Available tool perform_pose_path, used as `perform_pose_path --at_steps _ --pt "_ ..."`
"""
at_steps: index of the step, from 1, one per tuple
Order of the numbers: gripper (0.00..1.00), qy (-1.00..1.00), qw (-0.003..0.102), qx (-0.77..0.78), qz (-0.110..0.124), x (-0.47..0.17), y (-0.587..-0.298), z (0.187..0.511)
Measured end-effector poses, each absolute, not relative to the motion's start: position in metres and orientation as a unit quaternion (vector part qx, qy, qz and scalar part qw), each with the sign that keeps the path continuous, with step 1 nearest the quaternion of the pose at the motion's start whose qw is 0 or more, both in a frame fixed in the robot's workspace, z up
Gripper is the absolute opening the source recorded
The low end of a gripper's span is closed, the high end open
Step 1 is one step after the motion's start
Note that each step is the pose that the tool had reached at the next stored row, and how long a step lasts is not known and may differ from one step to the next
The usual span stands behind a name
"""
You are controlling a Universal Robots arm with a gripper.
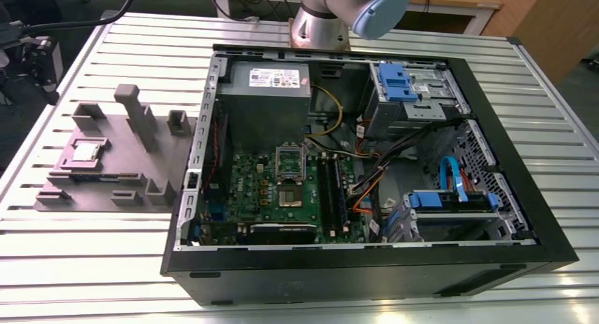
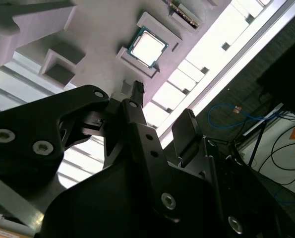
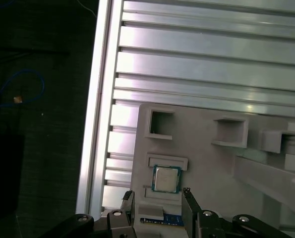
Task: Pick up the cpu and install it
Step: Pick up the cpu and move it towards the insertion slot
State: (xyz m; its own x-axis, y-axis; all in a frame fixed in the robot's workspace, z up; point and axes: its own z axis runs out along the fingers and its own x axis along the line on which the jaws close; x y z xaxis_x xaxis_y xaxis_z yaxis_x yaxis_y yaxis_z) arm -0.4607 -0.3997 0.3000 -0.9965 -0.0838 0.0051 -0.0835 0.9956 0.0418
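While the end effector (image 3: 157, 197) hung open and empty over the fixture (image 3: 206, 163), the cpu (image 3: 166, 179) lay flat in a shallow square pocket of that block. It sat just past the black fingertips (image 3: 188, 203), touched by neither. Its top was dull silver metal, its rim a thin green-blue band.

The fixture was matte grey, moulded with square pockets and, in the exterior view, upright posts (image 1: 140, 117). It sat on a table (image 1: 94, 261) of ribbed aluminium slats, near the table's edge on the exterior view's left. In the first wrist view a bright rail (image 3: 95, 99) closed that edge, with dark floor (image 3: 38, 148) beyond. Bare slats lay open in front of and behind the fixture in the exterior view.

On its other side the fixture stood just beside a black case (image 1: 374, 264), lid off, whose green board (image 1: 280, 194) carried an oblong metal socket (image 1: 290, 161). Cables (image 1: 374, 177) and blue drive bays (image 1: 398, 82) crowded the case's half on the exterior view's right.
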Motion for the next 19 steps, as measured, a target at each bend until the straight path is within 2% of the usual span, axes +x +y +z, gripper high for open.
perform_pose_path --at_steps 19 --pt "0.50 -0.999 0.003 0.042 -0.021 -0.4599 -0.4033 0.2924"
